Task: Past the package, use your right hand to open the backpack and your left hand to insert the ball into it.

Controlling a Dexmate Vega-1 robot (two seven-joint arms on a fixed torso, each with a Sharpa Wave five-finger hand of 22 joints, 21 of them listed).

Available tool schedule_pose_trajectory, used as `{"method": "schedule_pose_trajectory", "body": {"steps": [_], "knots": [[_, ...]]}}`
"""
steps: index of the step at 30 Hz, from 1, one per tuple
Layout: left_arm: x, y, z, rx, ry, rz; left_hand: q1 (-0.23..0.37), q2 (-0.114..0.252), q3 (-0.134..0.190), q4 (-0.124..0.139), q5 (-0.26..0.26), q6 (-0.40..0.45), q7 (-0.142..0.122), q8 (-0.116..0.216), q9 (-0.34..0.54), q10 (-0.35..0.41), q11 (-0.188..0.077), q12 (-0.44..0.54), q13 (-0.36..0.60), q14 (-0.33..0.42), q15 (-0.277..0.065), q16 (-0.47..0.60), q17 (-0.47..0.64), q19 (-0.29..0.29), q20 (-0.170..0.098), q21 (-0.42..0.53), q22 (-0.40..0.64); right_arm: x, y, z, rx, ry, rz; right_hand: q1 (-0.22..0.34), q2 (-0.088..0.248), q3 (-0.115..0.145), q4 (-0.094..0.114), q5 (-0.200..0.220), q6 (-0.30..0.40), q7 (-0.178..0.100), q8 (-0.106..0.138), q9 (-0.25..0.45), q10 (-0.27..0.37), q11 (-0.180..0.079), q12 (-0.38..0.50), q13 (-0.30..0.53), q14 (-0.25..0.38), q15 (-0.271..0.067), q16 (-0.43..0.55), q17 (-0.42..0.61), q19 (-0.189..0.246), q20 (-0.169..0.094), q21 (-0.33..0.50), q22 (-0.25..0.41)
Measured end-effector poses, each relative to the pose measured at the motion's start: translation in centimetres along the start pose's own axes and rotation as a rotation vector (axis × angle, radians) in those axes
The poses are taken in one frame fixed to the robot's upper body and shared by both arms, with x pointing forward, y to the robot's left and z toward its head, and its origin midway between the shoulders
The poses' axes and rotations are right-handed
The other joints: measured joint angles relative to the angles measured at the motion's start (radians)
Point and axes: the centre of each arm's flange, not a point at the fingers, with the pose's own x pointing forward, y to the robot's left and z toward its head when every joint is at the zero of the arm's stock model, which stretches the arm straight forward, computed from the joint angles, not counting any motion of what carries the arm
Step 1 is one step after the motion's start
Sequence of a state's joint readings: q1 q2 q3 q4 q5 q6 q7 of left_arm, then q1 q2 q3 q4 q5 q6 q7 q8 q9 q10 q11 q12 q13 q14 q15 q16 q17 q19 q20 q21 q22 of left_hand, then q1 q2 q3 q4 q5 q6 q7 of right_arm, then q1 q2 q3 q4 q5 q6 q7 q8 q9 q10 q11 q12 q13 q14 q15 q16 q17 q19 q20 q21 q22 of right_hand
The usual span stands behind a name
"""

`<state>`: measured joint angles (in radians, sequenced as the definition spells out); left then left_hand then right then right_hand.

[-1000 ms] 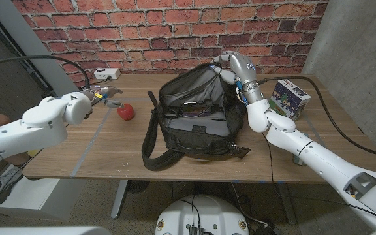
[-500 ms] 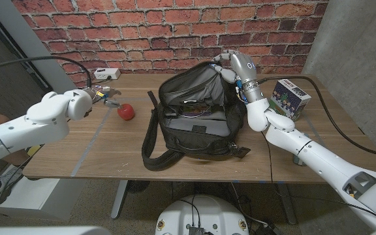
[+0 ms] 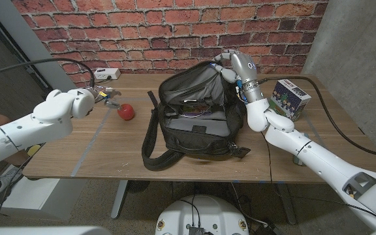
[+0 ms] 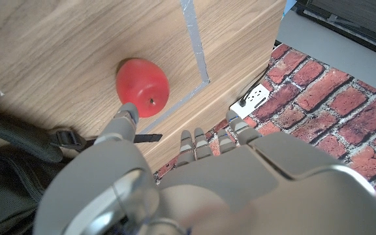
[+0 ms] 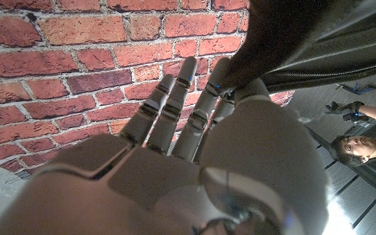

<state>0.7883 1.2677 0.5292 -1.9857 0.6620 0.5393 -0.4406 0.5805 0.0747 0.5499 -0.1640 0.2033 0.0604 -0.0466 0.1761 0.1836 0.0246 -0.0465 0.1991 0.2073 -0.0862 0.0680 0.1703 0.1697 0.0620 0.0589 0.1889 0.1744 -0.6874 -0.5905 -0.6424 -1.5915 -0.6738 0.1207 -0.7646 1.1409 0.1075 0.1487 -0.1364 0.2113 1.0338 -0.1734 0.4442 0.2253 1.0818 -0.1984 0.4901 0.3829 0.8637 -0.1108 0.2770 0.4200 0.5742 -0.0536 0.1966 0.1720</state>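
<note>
Holding the upper flap of the backpack [image 3: 194,117] at its far edge, your right hand [image 3: 226,66] pinches the dark fabric and lifts it, so that the main compartment gapes toward the camera; the right wrist view shows the fabric caught at the thumb while the other fingers [image 5: 175,108] reach straight up past it. Your left hand [image 3: 104,95] holds nothing: its fingers are apart and it hovers over the table's [image 3: 109,147] left part, just beside the ball [image 3: 126,111], with one fingertip [image 4: 126,112] close to the red surface in the left wrist view, though contact cannot be confirmed. The ball rests on the wood, left of the backpack and apart from it. The package [image 3: 290,98], a small printed box, stands at the right, behind your right forearm. A white power strip [image 3: 108,73] lies at the table's far edge against the brick wall [image 3: 142,32]. Judged from this arrangement, the opening step is done and being maintained, whereas grasping the ball, carrying it over the strap and releasing it inside all remain.
</note>
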Motion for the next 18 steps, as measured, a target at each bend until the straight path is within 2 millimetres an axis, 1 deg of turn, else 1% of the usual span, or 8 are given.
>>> {"method": "schedule_pose_trajectory", "body": {"steps": [3, 4, 6, 10, 12, 14, 17, 18], "knots": [[0.20, 0.02, 0.08, 0.006, 0.006, -0.008, -0.003, -0.003, -0.003, 0.003, -0.004, 0.000, 0.000, 0.000, 0.000, -0.001, 0.001, 0.000, 0.000, -0.009, 0.009, 0.000, 0.000, 0.000, 0.000, 0.000, 0.000, -0.13, 0.01, -0.05, 0.000, 0.004, 0.001, 0.000, 0.000, 0.000, 0.000, -0.001, 0.000, 0.000, 0.000, 0.000, 0.000, 0.000, 0.000, 0.000, 0.000, 0.000, -0.004, 0.000, 0.000, 0.000, 0.000, 0.000], [0.25, 0.03, 0.10, 0.007, 0.008, -0.010, -0.004, -0.004, -0.003, 0.003, -0.004, 0.000, 0.000, 0.000, 0.000, -0.005, 0.005, 0.000, 0.000, -0.009, 0.016, 0.000, 0.000, 0.000, 0.000, 0.000, 0.000, -0.14, -0.01, -0.06, 0.001, 0.005, 0.001, 0.000, 0.000, 0.000, 0.000, -0.001, 0.000, 0.000, 0.000, 0.000, 0.000, 0.000, 0.000, 0.000, 0.000, 0.000, -0.004, 0.003, 0.000, 0.000, 0.000, 0.000], [0.34, 0.08, 0.18, 0.005, 0.008, -0.010, -0.004, -0.004, -0.003, 0.003, -0.004, 0.000, 0.000, 0.000, 0.000, -0.005, 0.005, 0.000, 0.000, -0.003, 0.022, 0.004, 0.000, 0.000, 0.000, 0.000, 0.002, -0.15, -0.03, -0.08, 0.001, 0.006, 0.001, 0.000, 0.000, -0.004, 0.004, -0.001, 0.000, 0.000, 0.000, 0.000, 0.000, 0.000, 0.000, 0.000, 0.000, 0.000, -0.004, 0.005, 0.000, 0.000, 0.000, 0.000], [0.52, 0.07, 0.06, 0.007, 0.029, -0.021, -0.004, -0.004, -0.003, 0.003, -0.004, -0.005, 0.005, 0.000, 0.000, -0.002, 0.009, 0.000, 0.000, 0.001, 0.025, 0.008, 0.000, 0.006, 0.006, 0.004, 0.005, -0.26, -0.09, -0.17, 0.002, 0.010, 0.002, 0.001, 0.000, -0.004, 0.004, -0.004, 0.000, 0.000, -0.001, 0.000, 0.000, 0.000, -0.007, 0.000, 0.000, 0.000, -0.004, 0.005, 0.000, 0.000, 0.000, 0.000], [0.54, 0.04, -0.02, 0.008, 0.036, -0.024, -0.004, -0.004, -0.003, 0.003, -0.004, -0.005, 0.005, 0.000, 0.000, 0.006, 0.017, 0.005, 0.000, 0.002, 0.027, 0.008, 0.000, 0.006, 0.006, 0.004, 0.005, -0.28, -0.11, -0.20, 0.002, 0.011, 0.003, 0.001, 0.000, -0.004, 0.004, -0.004, 0.000, 0.000, -0.001, 0.000, 0.000, 0.000, -0.007, 0.000, 0.000, 0.000, -0.004, 0.005, 0.000, 0.000, 0.000, 0.000], [0.64, -0.03, 0.00, 0.005, 0.042, -0.027, -0.001, -0.007, -0.008, 0.004, -0.007, -0.007, 0.007, 0.000, 0.000, 0.021, 0.031, 0.014, 0.000, 0.006, 0.031, 0.008, 0.000, 0.009, 0.009, 0.004, 0.005, -0.31, -0.11, -0.28, 0.002, 0.012, 0.006, 0.001, 0.000, -0.005, 0.004, -0.004, 0.000, 0.000, -0.003, 0.000, 0.000, 0.000, -0.007, 0.000, 0.000, 0.000, -0.007, 0.009, 0.000, 0.000, 0.000, 0.000], [0.76, -0.15, 0.01, 0.001, 0.051, -0.029, 0.000, -0.008, -0.010, 0.002, -0.007, -0.005, 0.020, 0.006, 0.000, 0.043, 0.053, 0.024, 0.000, 0.019, 0.043, 0.008, 0.000, 0.019, 0.018, 0.011, 0.005, -0.33, -0.10, -0.33, 0.003, 0.013, 0.010, 0.001, -0.001, -0.010, -0.001, -0.003, 0.000, 0.000, -0.003, 0.000, 0.000, 0.000, -0.007, 0.000, 0.000, 0.000, -0.007, 0.009, 0.000, 0.000, 0.000, 0.000], [0.78, -0.18, 0.01, 0.000, 0.052, -0.030, 0.000, -0.008, -0.013, 0.004, -0.007, -0.003, 0.030, 0.006, 0.000, 0.053, 0.063, 0.029, 0.000, 0.025, 0.048, 0.013, 0.000, 0.022, 0.022, 0.012, 0.005, -0.33, -0.10, -0.32, 0.003, 0.013, 0.010, 0.001, -0.001, -0.010, -0.001, -0.002, 0.000, 0.000, -0.003, 0.000, 0.000, 0.000, -0.007, 0.000, 0.002, -0.002, -0.007, 0.009, 0.000, 0.000, 0.000, 0.000]]}}
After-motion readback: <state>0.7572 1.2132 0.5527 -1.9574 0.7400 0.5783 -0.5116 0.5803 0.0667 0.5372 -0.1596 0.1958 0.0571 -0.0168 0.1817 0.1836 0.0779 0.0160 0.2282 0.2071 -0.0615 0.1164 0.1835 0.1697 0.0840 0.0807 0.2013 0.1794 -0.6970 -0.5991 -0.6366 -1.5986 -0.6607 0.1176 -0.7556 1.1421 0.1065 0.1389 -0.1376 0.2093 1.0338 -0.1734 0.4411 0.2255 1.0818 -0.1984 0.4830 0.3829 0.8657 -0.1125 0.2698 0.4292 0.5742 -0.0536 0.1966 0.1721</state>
